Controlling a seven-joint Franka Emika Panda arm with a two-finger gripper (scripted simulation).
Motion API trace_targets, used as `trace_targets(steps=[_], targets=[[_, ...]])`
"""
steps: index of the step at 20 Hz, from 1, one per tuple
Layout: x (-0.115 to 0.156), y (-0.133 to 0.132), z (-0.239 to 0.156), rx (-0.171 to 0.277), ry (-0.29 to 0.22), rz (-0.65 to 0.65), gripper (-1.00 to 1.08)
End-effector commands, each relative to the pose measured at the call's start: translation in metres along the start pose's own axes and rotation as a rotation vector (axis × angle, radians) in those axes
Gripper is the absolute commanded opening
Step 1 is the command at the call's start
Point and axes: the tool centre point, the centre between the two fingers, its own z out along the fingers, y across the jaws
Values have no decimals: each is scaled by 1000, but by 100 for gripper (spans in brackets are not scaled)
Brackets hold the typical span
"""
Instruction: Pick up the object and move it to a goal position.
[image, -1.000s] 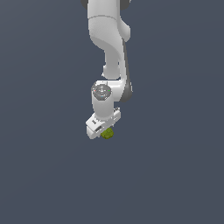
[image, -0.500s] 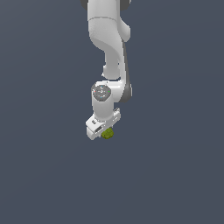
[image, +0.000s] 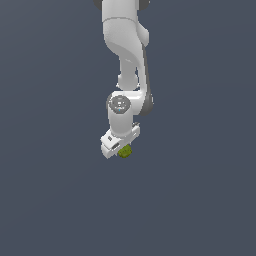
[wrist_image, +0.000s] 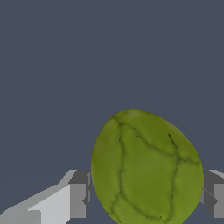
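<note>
Olive-green and veined with darker cracks, the object (wrist_image: 146, 168) fills much of the wrist view, an egg-like lump sitting between the two fingers (wrist_image: 74, 199) of the tool (wrist_image: 146, 197). One grey-padded finger shows at each flank of the lump, and only the right pad appears to touch its side, so the tool does not read as clamped on the object. A narrow gap between pad and green surface can be made out on the wrist view's left side.

From the exterior view the same object (image: 125, 151) is only a small green speck, peeking out from under the lower end of the white tool (image: 121, 147). It sits toward the exterior view's right of the tool's wide body, and part of it is hidden behind the white housing. The arm (image: 125, 55) comes down from the top edge of that view, bends at a round joint with a grey cap, and ends in the tool, which is tilted so that its wide body slopes down toward the exterior view's left.

Behind everything lies a flat, even slate-grey ground (image: 50, 200). No shadow or edge shows there, so whether the object touches that surface or hangs above it cannot be told.
</note>
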Motion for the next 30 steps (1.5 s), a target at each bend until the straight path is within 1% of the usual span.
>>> trace_targets(steps=[1,6,17,21,26,30], targets=[[6,-11,-6,-2,2,-2,-100],[21,-48,-21,-2,2,-2,-100],[71,-167,-69,-2,1,-3,-100],[88,-203,-85,-2,1,-3,-100],[103,-234,-98,-2,1,-3,-100],[110,-247,-104,-1,1,-3,-100]])
